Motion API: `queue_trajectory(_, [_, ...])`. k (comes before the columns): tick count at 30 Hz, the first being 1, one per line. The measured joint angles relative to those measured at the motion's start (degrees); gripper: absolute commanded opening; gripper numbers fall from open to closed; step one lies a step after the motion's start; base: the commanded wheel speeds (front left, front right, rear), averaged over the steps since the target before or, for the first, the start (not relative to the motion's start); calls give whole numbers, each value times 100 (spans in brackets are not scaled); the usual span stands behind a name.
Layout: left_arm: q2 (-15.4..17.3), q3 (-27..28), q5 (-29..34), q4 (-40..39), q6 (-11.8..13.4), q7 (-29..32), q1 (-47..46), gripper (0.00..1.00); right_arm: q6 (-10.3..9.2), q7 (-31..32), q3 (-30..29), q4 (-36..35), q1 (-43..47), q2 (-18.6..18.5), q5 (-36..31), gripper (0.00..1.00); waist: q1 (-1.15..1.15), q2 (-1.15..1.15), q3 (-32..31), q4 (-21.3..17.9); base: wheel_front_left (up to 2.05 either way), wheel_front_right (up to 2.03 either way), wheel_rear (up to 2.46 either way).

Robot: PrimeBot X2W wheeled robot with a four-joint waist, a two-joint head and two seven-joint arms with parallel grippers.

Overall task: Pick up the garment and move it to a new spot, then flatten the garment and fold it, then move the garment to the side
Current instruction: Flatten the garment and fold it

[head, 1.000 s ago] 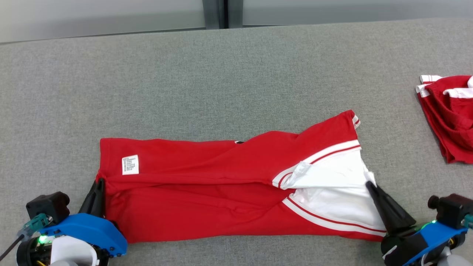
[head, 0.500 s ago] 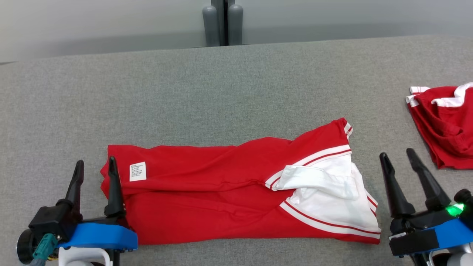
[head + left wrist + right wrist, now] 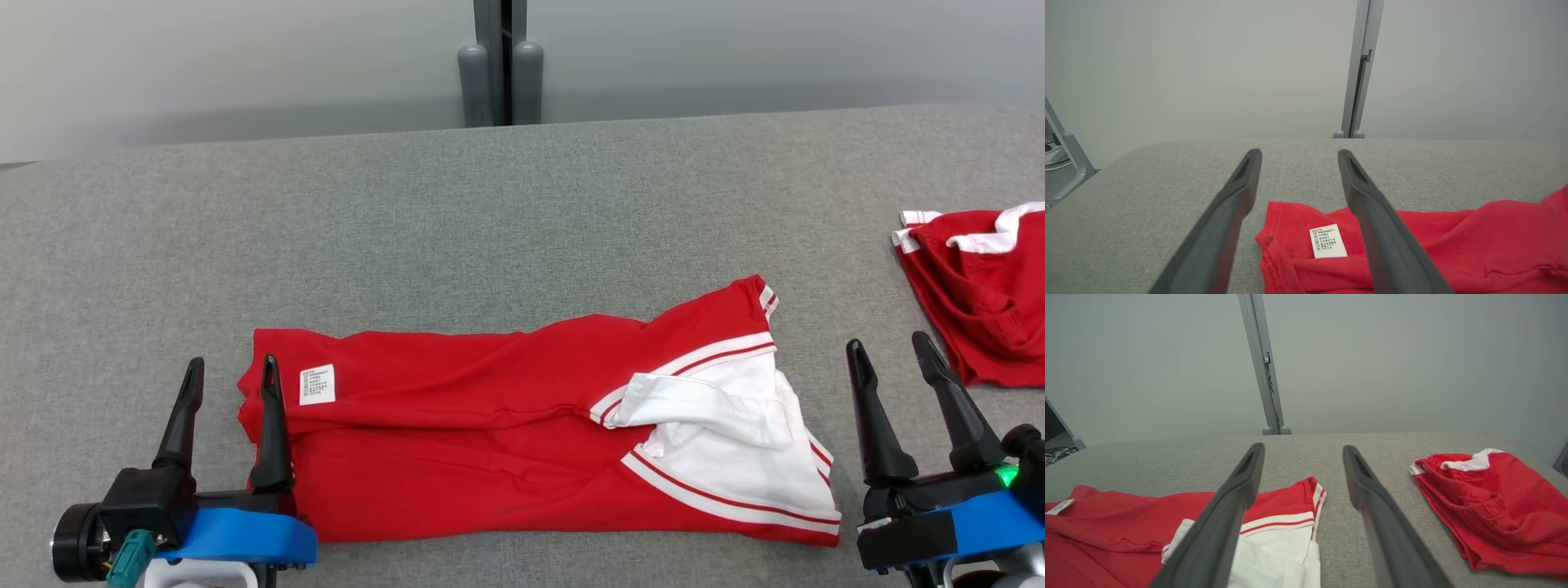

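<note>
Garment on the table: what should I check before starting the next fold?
1. Is the left gripper free? Open, holding nothing: ok.
2. Is the right gripper free? Open, beside the striped end: ok.
3. Is the garment flat? White panel bunched, creases along the middle: not ok.
4. Are the edges lined up? Far right corner juts out: not ok.
5. Is the other red garment apart? Ok.
6. Is the left inner finger clear of the cloth? Overlaps its edge: cannot tell.
</note>
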Motion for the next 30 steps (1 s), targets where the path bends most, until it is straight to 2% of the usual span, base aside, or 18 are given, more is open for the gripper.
queue_trajectory(10, [-60, 82, 37, 181, -190, -10, -102, 100, 0, 136, -46, 264, 1, -21, -132, 100, 0, 0, 48, 63, 0, 0, 0])
queue_trajectory(17, [-170, 104, 142, 282, -334, -11, -393, 100, 0, 116, 113, 1390, -65, -26, -58, 100, 0, 1, 286, 179, 0, 0, 0])
queue_trajectory(22, [-280, 157, 241, 360, -444, -11, -586, 100, 0, -42, 268, 2147, -470, -3, 94, 100, 1, 2, 511, 282, 0, 0, 0])
queue_trajectory(26, [-394, 226, 297, 427, -503, -11, -659, 100, 0, 172, 455, 2620, -717, -66, 185, 100, 1, 1, 617, 352, 0, 0, 0])
queue_trajectory(27, [-422, 267, 297, 447, -543, -11, -671, 100, -1, 265, 528, 2689, -783, -98, 199, 49, 0, 0, 629, 364, 0, 0, 0])
queue_trajectory(28, [-433, 301, 308, 475, -557, -11, -683, 100, -3, 276, 581, 2703, -827, -123, 287, 18, 0, 0, 640, 371, 0, 0, 0])
queue_trajectory(29, [-442, 328, 333, 498, -589, -11, -692, 100, -12, 283, 627, 2717, -853, -145, 318, 0, 0, 0, 648, 376, 0, 0, 0])
queue_trajectory(30, [-455, 349, 353, 515, -599, -11, -695, 100, -12, 320, 668, 2725, -879, -172, 342, 0, 0, 1, 650, 375, 0, 0, 0])
